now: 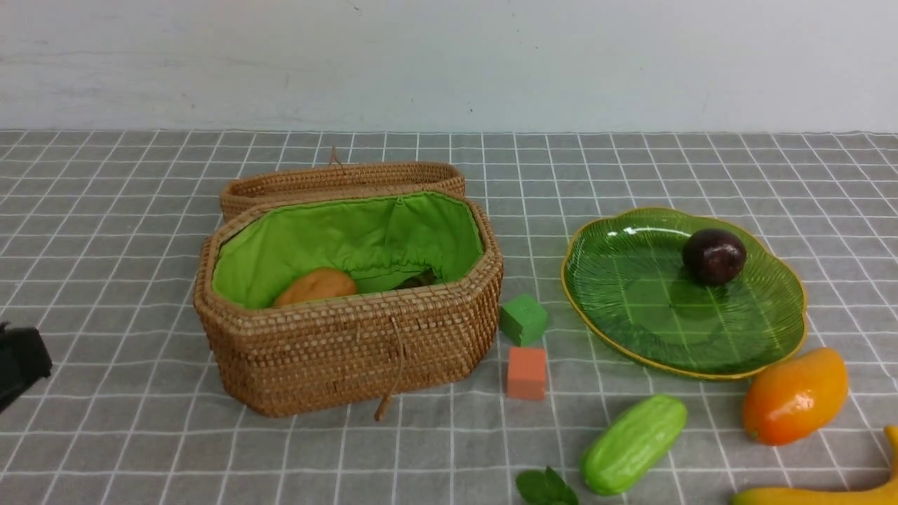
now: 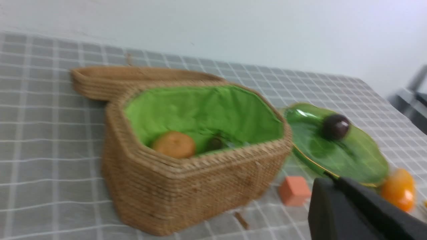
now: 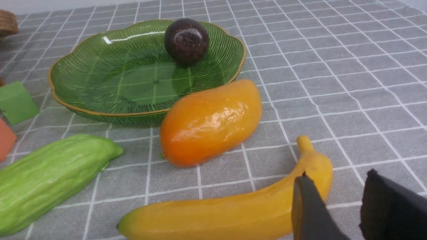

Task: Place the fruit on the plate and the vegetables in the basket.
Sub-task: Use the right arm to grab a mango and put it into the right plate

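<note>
One plain pale wall (image 1: 449, 56) closes the scene behind a table covered by a grey cloth (image 1: 105, 245) printed with a white grid. In the left wrist view, a dark blurred structure (image 2: 412, 100) is seen past the table's edge; it cannot be identified.

The basket (image 1: 351, 351) is placed left of centre, with its lid (image 1: 337, 179) folded back behind it and the green lining (image 1: 351, 238) exposed. The orange-tan bulb (image 1: 316, 286) is seated inside, beside a dark item (image 2: 215, 144) too blurred to name.

The plate (image 1: 596, 330) is set to the right. The dark purple ball (image 1: 714, 256) is carried on it, near the far rim.

The banana (image 3: 227, 213), cucumber (image 1: 633, 443) and mango (image 1: 794, 396) are laid on the cloth in front of the plate, the mango just beside its rim. A green cube (image 1: 523, 319) and an orange cube (image 1: 526, 373) are located between basket and plate. The leafy sprig (image 1: 546, 487) is found at the near edge.

The left gripper (image 2: 330, 181) is closed and empty. The right gripper (image 3: 337, 173) is held above the banana's stem end, jaws parted, with nothing gripped.
</note>
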### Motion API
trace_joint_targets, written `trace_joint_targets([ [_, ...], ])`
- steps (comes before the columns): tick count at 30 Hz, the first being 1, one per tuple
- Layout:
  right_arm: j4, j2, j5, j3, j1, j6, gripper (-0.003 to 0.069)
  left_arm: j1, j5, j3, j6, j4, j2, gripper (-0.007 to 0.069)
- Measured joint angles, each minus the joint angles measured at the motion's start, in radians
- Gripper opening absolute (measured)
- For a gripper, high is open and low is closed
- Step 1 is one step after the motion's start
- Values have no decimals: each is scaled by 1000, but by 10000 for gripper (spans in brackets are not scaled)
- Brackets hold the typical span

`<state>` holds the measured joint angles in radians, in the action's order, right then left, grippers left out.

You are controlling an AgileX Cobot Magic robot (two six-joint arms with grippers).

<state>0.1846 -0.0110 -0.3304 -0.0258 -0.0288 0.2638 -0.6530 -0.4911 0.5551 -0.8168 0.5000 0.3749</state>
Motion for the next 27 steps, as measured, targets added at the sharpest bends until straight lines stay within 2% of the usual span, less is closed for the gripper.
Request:
trace_joint_targets([
  [1, 0, 0, 0, 0, 0, 0, 242, 8, 2, 0, 3, 0, 0, -13],
  [6, 0, 0, 0, 0, 0, 0, 242, 288, 90, -16, 174, -122, -1, -13],
  [7, 0, 0, 0, 0, 0, 0, 242, 300, 105, -20, 194, -130, -2, -13],
  [8, 0, 0, 0, 0, 0, 0, 242, 395, 160, -38, 270, -198, -11, -13],
  [11, 0, 0, 0, 0, 0, 0, 242, 555, 246, -85, 367, -324, -34, -13],
  [15, 0, 0, 0, 0, 0, 0, 242, 608, 239, -172, 397, -367, -129, -13],
  [20, 0, 0, 0, 0, 0, 0, 242, 610, 194, -313, 427, -349, -259, -13],
  [22, 0, 0, 0, 0, 0, 0, 242, 610, 182, -415, 474, -340, -340, -11],
  [27, 0, 0, 0, 0, 0, 0, 242, 610, 164, -558, 496, -361, -383, -6],
])
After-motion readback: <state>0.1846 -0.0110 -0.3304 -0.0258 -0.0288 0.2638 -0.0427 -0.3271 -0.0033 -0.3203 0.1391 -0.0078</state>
